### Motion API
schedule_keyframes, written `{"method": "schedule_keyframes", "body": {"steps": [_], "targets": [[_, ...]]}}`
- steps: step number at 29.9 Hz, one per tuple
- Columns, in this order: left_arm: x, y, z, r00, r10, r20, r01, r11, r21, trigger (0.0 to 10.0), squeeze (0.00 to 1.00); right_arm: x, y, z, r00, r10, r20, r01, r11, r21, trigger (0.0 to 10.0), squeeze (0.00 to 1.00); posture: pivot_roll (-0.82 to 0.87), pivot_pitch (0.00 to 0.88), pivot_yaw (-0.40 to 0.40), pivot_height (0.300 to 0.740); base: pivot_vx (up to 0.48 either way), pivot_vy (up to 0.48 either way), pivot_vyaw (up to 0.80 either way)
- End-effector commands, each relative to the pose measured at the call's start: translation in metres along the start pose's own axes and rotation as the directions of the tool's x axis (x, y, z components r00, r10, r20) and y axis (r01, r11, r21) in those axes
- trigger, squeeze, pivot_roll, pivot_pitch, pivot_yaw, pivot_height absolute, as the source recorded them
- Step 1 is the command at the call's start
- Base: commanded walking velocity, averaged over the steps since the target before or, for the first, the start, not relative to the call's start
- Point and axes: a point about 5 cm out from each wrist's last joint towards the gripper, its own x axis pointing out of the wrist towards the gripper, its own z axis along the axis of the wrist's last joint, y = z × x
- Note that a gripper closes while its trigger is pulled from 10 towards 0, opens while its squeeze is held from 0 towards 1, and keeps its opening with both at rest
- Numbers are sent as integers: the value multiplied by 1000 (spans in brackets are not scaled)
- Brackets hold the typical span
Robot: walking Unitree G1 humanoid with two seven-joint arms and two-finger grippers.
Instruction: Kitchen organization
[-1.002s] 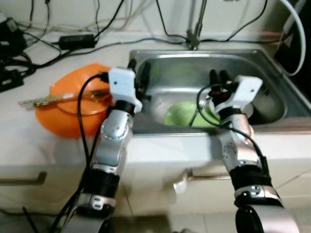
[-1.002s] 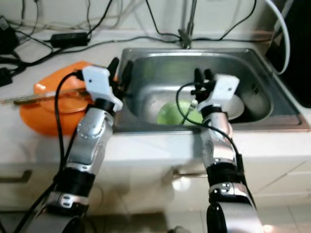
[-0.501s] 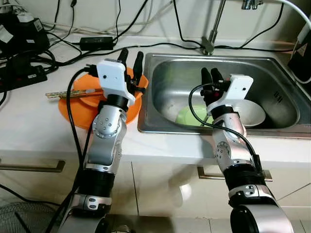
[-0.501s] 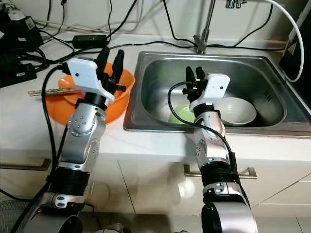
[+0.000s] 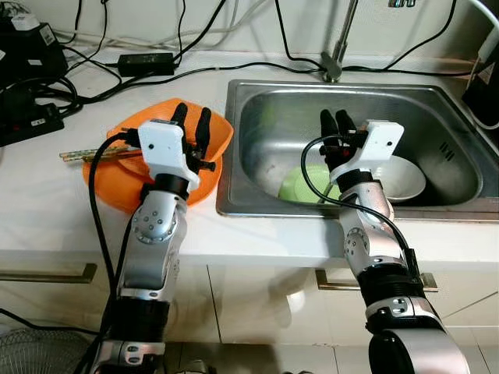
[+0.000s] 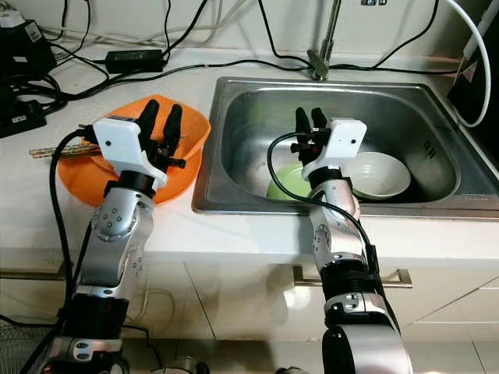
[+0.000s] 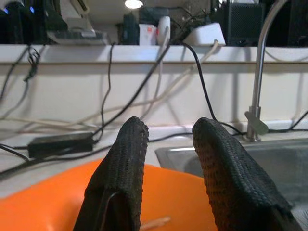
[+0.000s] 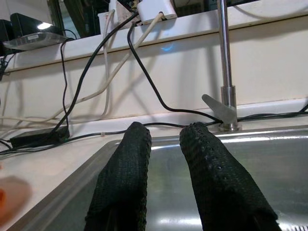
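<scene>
Two hands parted, empty | left hand (image 5: 192,118): orange bowl (image 5: 117,187) | right hand (image 5: 337,121): steel sink (image 5: 437,101)

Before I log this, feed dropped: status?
Left gripper open above orange bowl. Right gripper open over sink, above green bowl. Nothing held.

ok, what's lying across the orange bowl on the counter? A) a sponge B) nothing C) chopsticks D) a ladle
C: a pair of chopsticks rests across the rim of the orange bowl, with the left tool hovering open above the bowl.
</scene>
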Motion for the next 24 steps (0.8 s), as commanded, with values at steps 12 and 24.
{"method": "schedule_keyframes", "body": {"steps": [12, 24], "targets": [[12, -8, 18, 998, -15, 60, 14, 1000, 17, 10000, 0, 0, 0, 3, 1000, 5, 13, -5, 1000, 0, 10000, 0, 96, 49, -3, 740, 0, 0, 0], [13, -9, 20, 997, -22, 71, 20, 999, 29, 10000, 0, 0, 0, 3, 1000, -1, 18, 1, 1000, 3, 10000, 0, 99, 55, -3, 740, 0, 0, 0]]}}
